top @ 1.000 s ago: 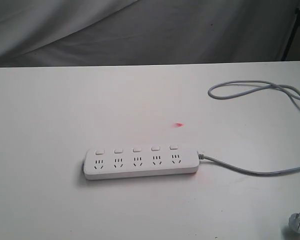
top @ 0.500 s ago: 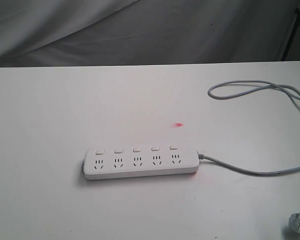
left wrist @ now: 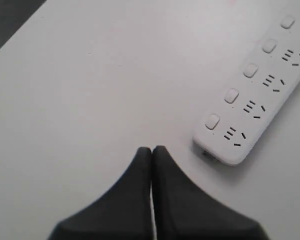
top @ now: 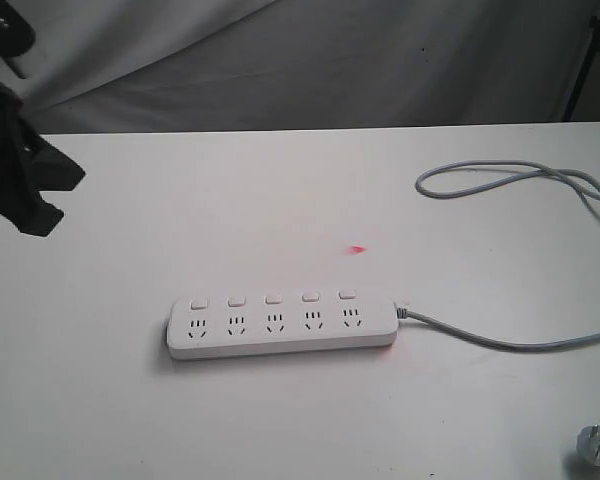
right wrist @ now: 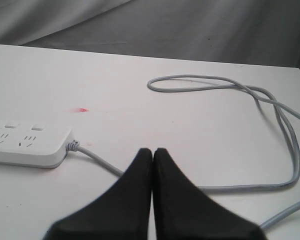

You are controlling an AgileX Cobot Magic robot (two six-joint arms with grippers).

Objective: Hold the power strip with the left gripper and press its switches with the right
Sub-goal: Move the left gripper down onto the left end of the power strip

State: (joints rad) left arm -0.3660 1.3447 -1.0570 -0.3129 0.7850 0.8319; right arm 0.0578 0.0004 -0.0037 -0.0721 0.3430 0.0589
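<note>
Since 0.5 s ago, your slim black left arm (top: 18,170) has come into the exterior view at the far left, well apart from the strip; nothing else has shifted.

The long flat white plastic power strip (top: 280,325) lies flat on the white table (top: 110,420), lengthwise L-R. Its grey cord (top: 500,343) leaves the R end, and the five small white square switches (top: 273,299) sit in a row on the far side of the sockets.

The left gripper (left wrist: 151,150) has its fingers pressed together, empty. So does the right gripper (right wrist: 152,150), which hangs near the cord end but isn't seen in the exterior view.

Handling, as a guess: it's a rigid shell, prob. light and smooth, so it will likely skate on the tabletop under a push. Spread the L fingers first, then pinch across the short width at the bare rounded L end, clear of the first button. The cord looks springy and may tug the R end, so grip firm. The switches need only light taps.
</note>
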